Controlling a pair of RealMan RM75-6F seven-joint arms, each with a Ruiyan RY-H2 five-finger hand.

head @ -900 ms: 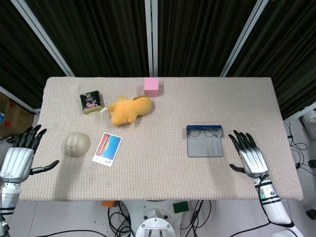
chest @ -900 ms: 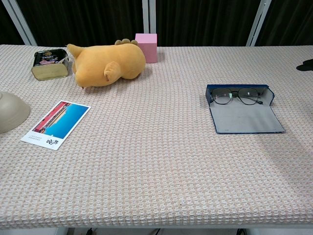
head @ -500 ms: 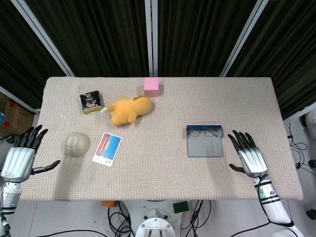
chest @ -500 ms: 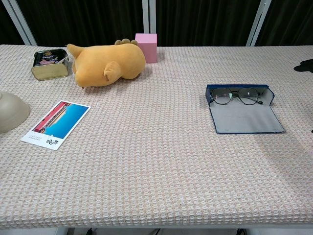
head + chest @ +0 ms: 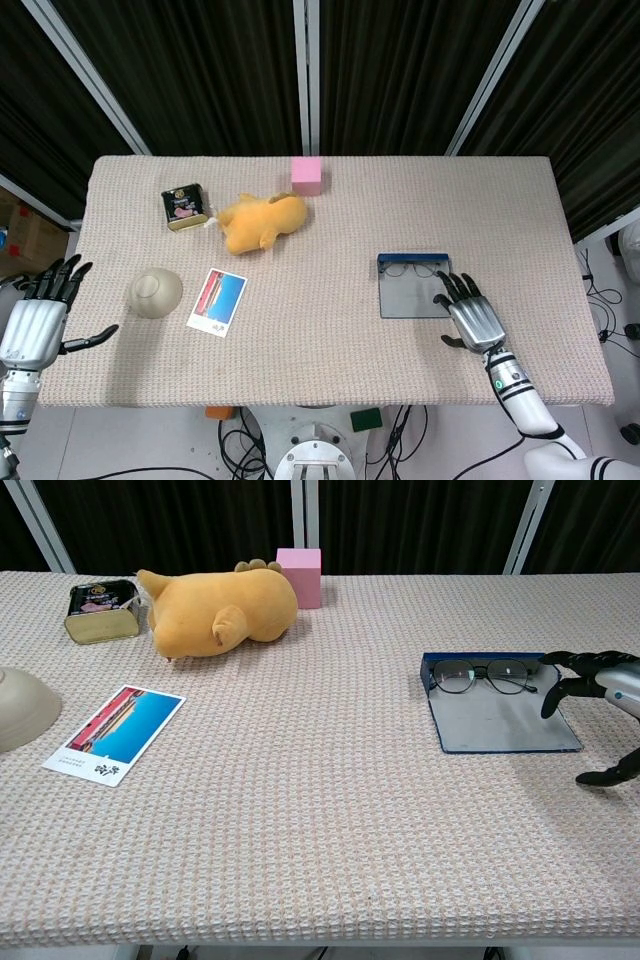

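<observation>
I have the right hand [image 5: 470, 316] spread wide, holding nothing, its fingertips [image 5: 560, 676] over the right edge of the open glasses case [image 5: 413, 291], which lies toward the tabletop's [image 5: 330, 350] right front with the glasses [image 5: 482, 675] in it. My left hand [image 5: 34, 320] hangs open off the left edge, nearest the bowl [image 5: 155, 292].

No legible text on tin [image 5: 100, 611]; postcard [image 5: 115, 733] print too small

Two robot hands: the left hand [image 5: 35, 325] and right hand [image 5: 473, 320] each have a ribbed silver metal back and black fingers. The right hand's white wrist carries black bands and what seems a small green mark.
</observation>
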